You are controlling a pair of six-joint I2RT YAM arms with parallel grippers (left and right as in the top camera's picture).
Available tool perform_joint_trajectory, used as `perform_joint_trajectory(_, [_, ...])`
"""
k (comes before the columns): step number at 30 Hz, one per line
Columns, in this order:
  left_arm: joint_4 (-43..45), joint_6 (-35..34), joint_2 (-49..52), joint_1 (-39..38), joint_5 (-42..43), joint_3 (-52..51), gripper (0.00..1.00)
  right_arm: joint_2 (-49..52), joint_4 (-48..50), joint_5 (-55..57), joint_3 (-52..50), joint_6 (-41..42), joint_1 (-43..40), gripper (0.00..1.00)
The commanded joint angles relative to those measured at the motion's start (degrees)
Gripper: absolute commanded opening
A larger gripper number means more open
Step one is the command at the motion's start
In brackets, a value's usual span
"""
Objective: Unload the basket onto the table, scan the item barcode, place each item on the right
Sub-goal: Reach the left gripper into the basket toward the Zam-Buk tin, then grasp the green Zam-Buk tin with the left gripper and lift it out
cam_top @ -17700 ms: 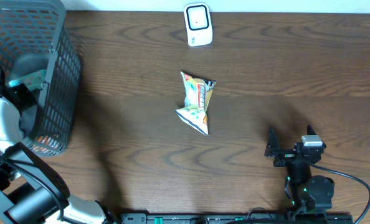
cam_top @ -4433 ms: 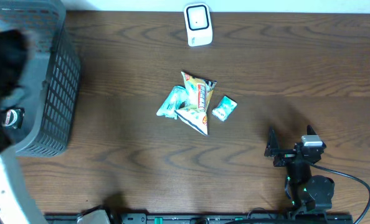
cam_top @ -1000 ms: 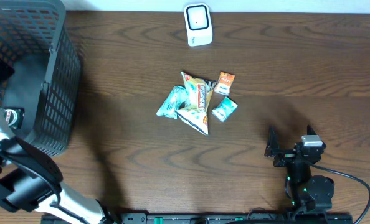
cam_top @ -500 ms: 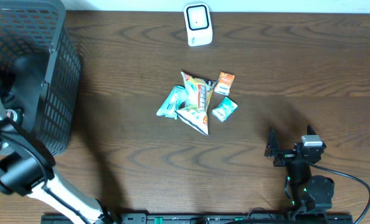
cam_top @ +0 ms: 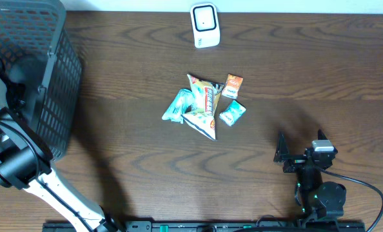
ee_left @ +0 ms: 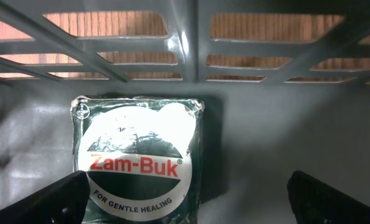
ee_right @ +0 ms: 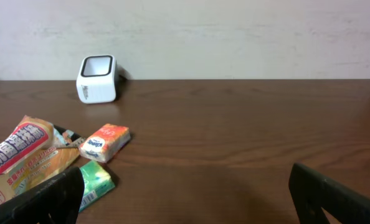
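The left gripper (ee_left: pixel 186 198), jaws wide and empty, hangs inside the basket (ee_left: pixel 278 143). The Zam-Buk box (ee_left: pixel 138 155) lies flat on the basket floor just ahead, offset toward one finger. The right gripper (ee_right: pixel 186 198), also wide, sits well apart.

This looks like a mock shop checkout set up in a lab. A grey plastic shopping basket (cam_top: pixel 59 96) sits at the edge of a dark wood-grain table (cam_top: pixel 127 148). A small white barcode scanner (cam_top: pixel 205 25) stands by the plain pale wall (ee_right: pixel 235 31). Snack packets (cam_top: pixel 204 103) are heaped mid-table, and a Zam-Buk pack (ee_left: pixel 138 158) lies in the basket.
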Motion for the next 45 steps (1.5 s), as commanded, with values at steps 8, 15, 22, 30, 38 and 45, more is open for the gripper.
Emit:
perform_joint_trajectory(8, [-0.87,1.64,1.92,0.76,-8.09,-0.11,0.99,-0.02,-0.24,-0.13,-0.09,-0.66,0.63,0.99])
perform_joint_trajectory(15, [-2.32,3.39,1.81,0.66,-14.99,-0.11,0.99,-0.02,-0.24,-0.15,-0.09,-0.66,0.63,0.99])
perform_joint_trajectory(22, [-1.46,2.93,2.16,0.7,-3.69,-0.66,0.99,-0.02,-0.24,-0.13,-0.09,-0.66,0.63,0.99])
perform_joint_trajectory(30, [2.03,2.93,2.16,0.79,-5.11,-5.6,0.99,-0.02,-0.24,-0.13,-0.09,-0.66,0.63,0.99])
perform_joint_trajectory(38, [4.46,7.13,2.16,0.81,-11.08,-6.54,0.79,-0.02,-0.24,-0.15,-0.09,-0.66,0.63,0.99])
perform_joint_trajectory(45, [2.75,7.13,1.62,0.81,-10.8,-6.43,0.53,-0.02,-0.24,-0.13,-0.09,-0.66,0.63,0.99])
